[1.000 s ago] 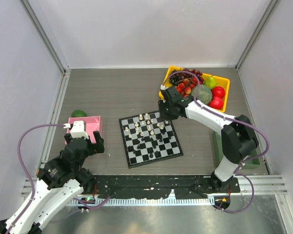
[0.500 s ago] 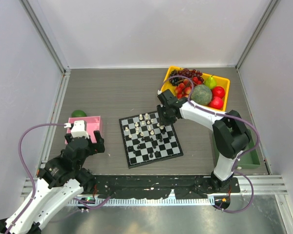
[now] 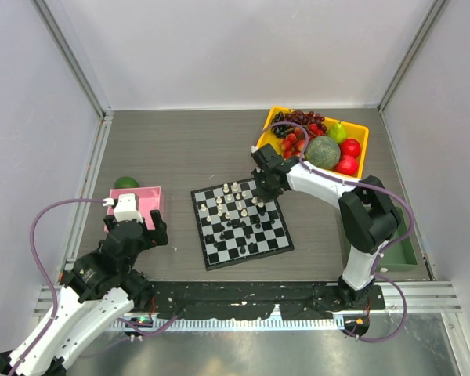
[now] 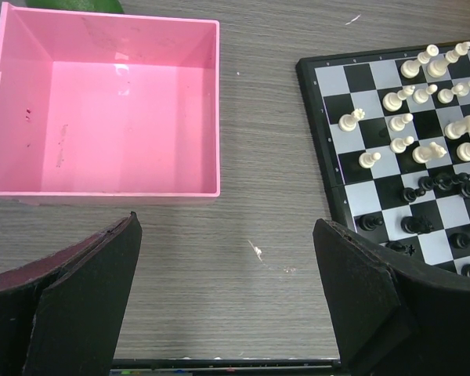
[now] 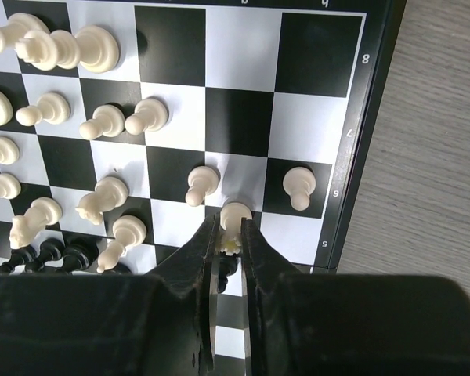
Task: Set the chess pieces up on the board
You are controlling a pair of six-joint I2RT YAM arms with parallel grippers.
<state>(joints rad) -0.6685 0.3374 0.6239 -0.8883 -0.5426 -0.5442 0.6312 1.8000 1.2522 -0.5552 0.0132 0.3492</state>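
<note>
The board (image 3: 243, 244) lies at the table's middle, with white chessmen (image 3: 235, 190) on its far half and black chessmen (image 3: 236, 229) on its near half. My right gripper (image 5: 231, 233) is shut on a white chess piece (image 5: 233, 221) over the board (image 5: 243, 125), near its far right edge (image 3: 268, 182). Several white pieces (image 5: 145, 115) stand ahead of it. My left gripper (image 4: 227, 266) is open and empty above bare table, between the pink tray (image 4: 110, 110) and the board (image 4: 352, 149).
A yellow fruit bin (image 3: 360, 149) with fruit stands far right behind the right arm. The pink tray (image 3: 153, 196) sits left of the board, with a green fruit (image 3: 126, 182) behind it. A green bin (image 3: 407, 254) is at the right edge.
My right gripper has come down slightly toward the board. The left arm has not moved.
</note>
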